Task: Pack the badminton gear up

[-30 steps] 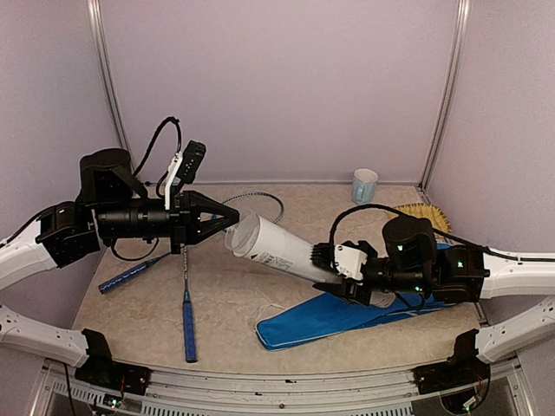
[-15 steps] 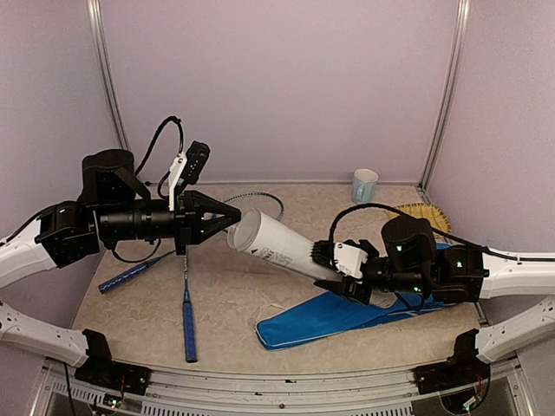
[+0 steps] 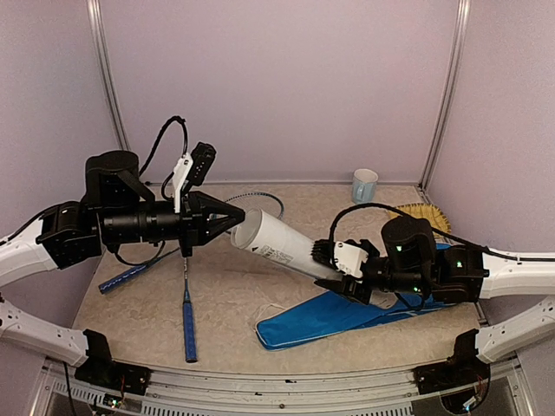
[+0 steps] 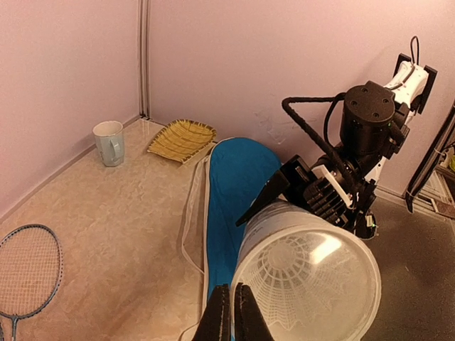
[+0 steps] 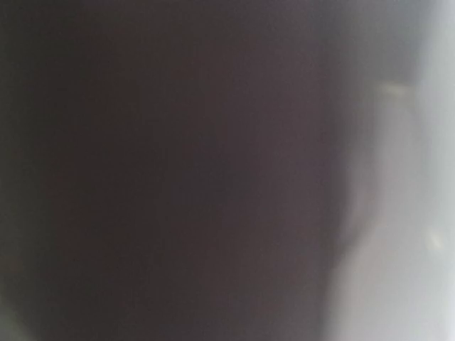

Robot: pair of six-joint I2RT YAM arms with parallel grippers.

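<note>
While you watch, right gripper (image 3: 336, 265): clamps tilted long white tube (image 3: 273, 240).
Your left gripper (image 3: 238, 215): pinched closed at tube mouth.

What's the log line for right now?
right fingers: clamped on tilted tube | left fingers: shut, at tube mouth | shuttlecock: inside tube

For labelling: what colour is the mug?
The mug is pale blue; left wrist view shows it best.
</note>
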